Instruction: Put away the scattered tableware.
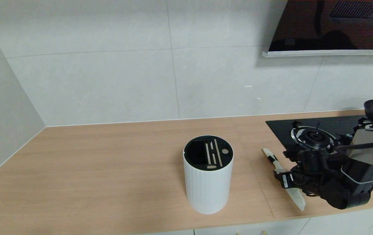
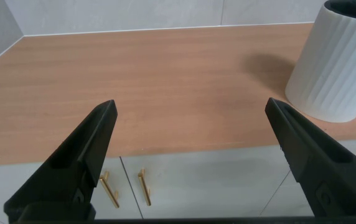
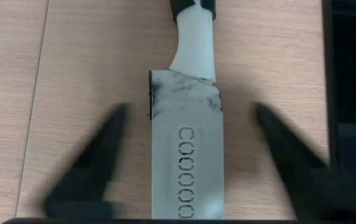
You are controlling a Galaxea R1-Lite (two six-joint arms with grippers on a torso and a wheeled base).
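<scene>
Right wrist view looks straight down on the knife point(image 3: 187, 143). It has a white blade with a row of oval holes, dark smudges at the heel, and a white handle with a black band. It lies flat on the wooden counter point(image 3: 72, 62). The right gripper point(image 3: 192, 115) hovers over it, fingers spread wide on either side of the blade.

In the head view the knife sits at 3 o'clock from the white ribbed holder point(image 1: 208, 182), with its handle pointing to 11 o'clock. The left gripper point(image 2: 189, 109) is also spread wide and empty, over the counter's front edge.
</scene>
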